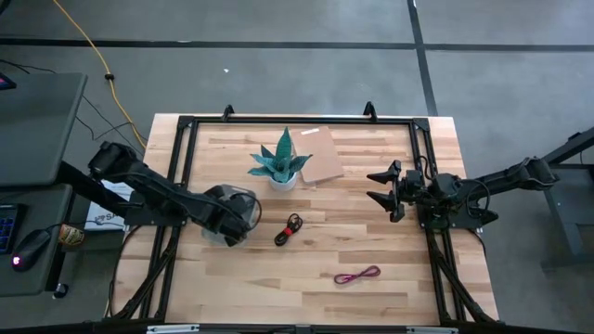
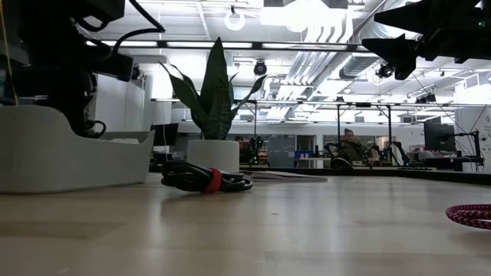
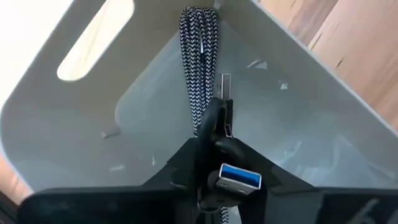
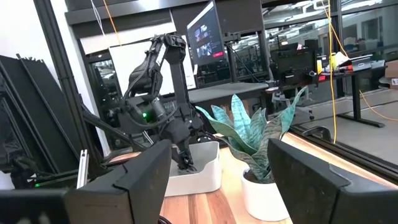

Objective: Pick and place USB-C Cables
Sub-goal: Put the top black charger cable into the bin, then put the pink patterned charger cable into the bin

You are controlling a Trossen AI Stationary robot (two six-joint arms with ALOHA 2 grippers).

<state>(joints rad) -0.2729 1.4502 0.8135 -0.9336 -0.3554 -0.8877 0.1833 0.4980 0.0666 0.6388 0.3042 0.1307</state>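
My left gripper [image 1: 230,218] reaches down into a white bin [image 1: 212,234] at the table's left and is shut on the silver-grey braided cable [image 3: 199,68]. The black cable with the red-orange tie [image 1: 290,228] lies coiled on the table just right of the bin, and shows in the low view [image 2: 207,179]. The magenta-red cable [image 1: 357,276] lies nearer the front edge, at the low view's right edge [image 2: 472,215]. My right gripper [image 1: 388,190] hovers open above the table's right side, touching nothing. My left gripper comes from above, pointing down into the bin, and pinches the silver-grey bundle at a black loop [image 3: 214,121] between its two fingers. A blue-tongued plug [image 3: 239,177] sits just behind the fingertips. The braided length runs from the fingers to the bin's corner [image 3: 202,12].
A potted plant [image 1: 280,165] stands at the table's far middle, with a brown pad [image 1: 320,154] beside it. Black frame rails run along the table's left, right and far edges. Bare wood lies between the bin and the right arm. A person sits far off in the room [image 2: 349,146].
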